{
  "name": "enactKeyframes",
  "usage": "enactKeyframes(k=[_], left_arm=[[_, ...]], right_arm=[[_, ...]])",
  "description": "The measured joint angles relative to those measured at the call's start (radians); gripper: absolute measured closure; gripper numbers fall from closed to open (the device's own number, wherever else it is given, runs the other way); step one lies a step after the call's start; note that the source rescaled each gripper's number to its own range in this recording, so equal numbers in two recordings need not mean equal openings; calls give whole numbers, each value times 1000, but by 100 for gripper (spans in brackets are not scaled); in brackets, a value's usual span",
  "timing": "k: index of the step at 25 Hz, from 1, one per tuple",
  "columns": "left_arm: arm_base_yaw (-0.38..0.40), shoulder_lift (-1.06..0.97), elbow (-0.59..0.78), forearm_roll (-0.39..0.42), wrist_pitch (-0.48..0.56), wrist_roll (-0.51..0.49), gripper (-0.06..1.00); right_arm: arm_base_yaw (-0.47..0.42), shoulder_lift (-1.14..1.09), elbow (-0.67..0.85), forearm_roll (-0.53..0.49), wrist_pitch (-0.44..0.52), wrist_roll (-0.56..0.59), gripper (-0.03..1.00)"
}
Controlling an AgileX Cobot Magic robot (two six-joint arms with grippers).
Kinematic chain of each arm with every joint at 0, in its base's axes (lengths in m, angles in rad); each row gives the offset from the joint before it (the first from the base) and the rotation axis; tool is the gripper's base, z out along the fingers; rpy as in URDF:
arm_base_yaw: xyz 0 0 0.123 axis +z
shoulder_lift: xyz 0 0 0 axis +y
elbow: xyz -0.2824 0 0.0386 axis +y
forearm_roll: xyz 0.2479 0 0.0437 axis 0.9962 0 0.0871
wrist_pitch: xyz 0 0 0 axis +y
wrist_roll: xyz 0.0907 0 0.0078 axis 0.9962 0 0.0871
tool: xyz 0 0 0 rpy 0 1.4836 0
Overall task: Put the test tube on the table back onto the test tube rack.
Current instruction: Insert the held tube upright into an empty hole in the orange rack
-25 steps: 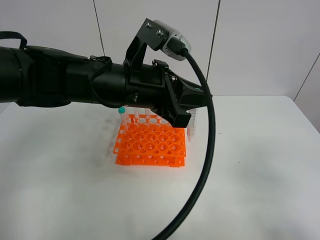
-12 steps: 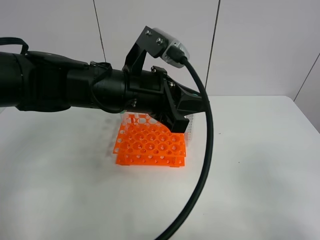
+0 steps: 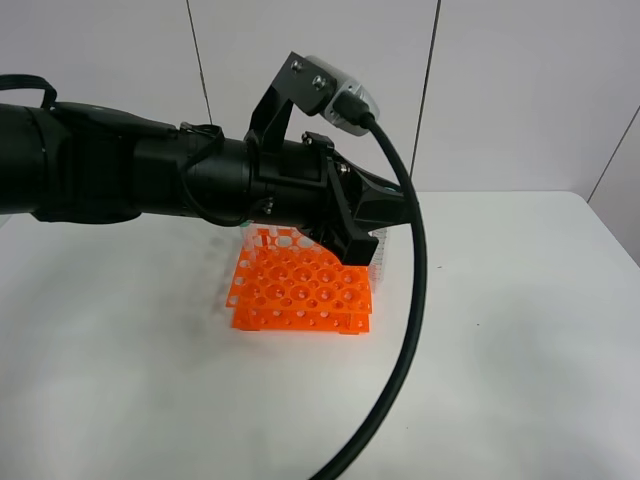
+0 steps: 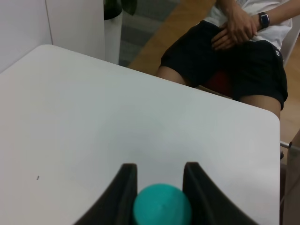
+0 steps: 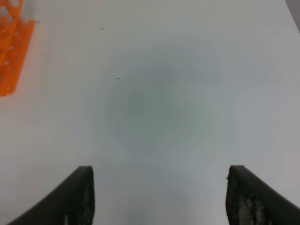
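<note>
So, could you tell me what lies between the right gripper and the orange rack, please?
Nothing but bare white table: the right wrist view shows an empty stretch from the right gripper to the rack.

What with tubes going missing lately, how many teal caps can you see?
1: a teal cap sits between the left gripper's fingers. The arm covers part of the rack, so more may be hidden.

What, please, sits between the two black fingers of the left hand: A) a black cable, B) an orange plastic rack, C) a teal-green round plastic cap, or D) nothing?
C: the left wrist view shows the teal-green round plastic cap held between the fingers of the left hand.
</note>
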Motion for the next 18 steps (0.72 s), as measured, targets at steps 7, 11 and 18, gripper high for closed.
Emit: enactKeyframes(k=[7,11,18], left_arm=[[0,0,0,0,0,0,94],[0,0,0,0,0,0,94],[0,0,0,0,-1,4,94]], right_arm=[[0,0,0,0,0,0,18],[0,0,0,0,0,0,18],[0,0,0,0,0,0,18]])
